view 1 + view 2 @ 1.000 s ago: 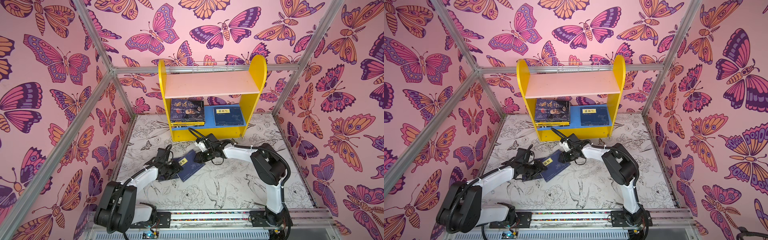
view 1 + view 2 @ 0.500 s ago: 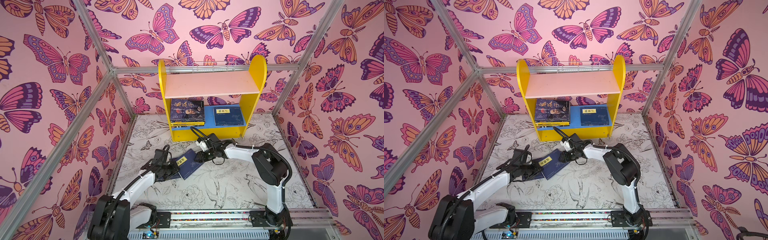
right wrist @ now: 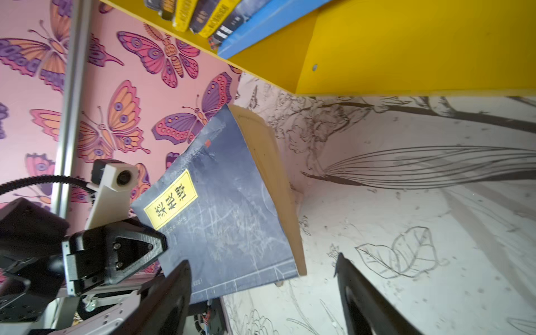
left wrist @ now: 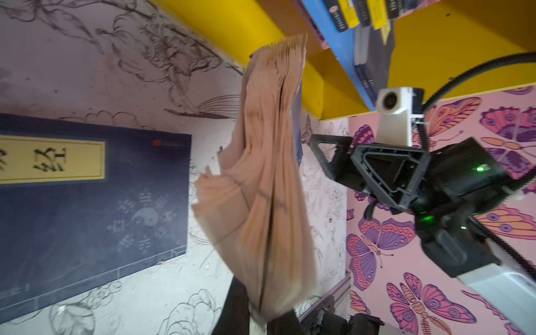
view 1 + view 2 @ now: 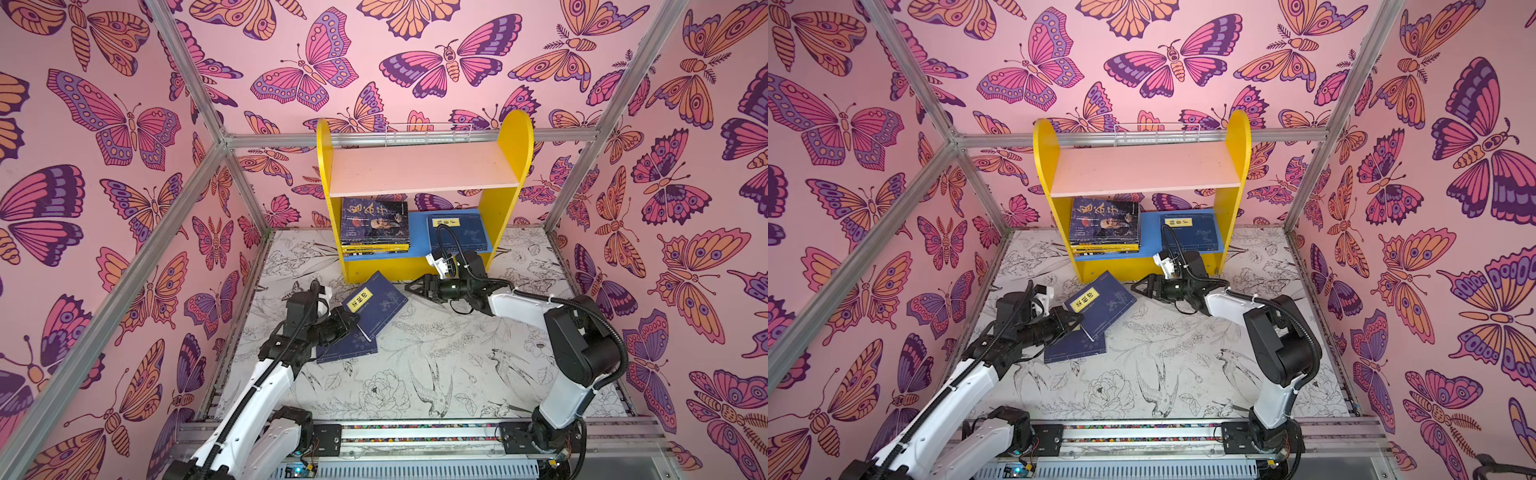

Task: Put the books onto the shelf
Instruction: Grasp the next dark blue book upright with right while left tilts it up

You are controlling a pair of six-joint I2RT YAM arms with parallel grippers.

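A navy blue book [image 5: 380, 307] with a yellow title label is tilted up off the floor in both top views, and my left gripper [image 5: 352, 322] is shut on its left edge. Its fanned page edges [image 4: 261, 203] fill the left wrist view. My right gripper [image 5: 409, 287] stands open at the book's right corner [image 3: 226, 220], its fingers [image 3: 356, 290] apart on either side without touching. A second navy book [image 5: 347, 351] lies flat on the floor under the raised one. The shelf [image 5: 515, 137] stands behind, with a stack of books [image 5: 374, 226] and one navy book [image 5: 457, 232] on its blue lower board.
The shelf's pink upper board [image 5: 419, 168] holds nothing. Butterfly-patterned walls with metal frame posts [image 5: 245, 195] close in the floral floor [image 5: 436, 374] on three sides. The shelf's yellow base [image 3: 406, 58] is close to my right gripper.
My left gripper has closed on the raised book's left edge. My right gripper has opened and let go of the book's right corner, drawing back slightly.
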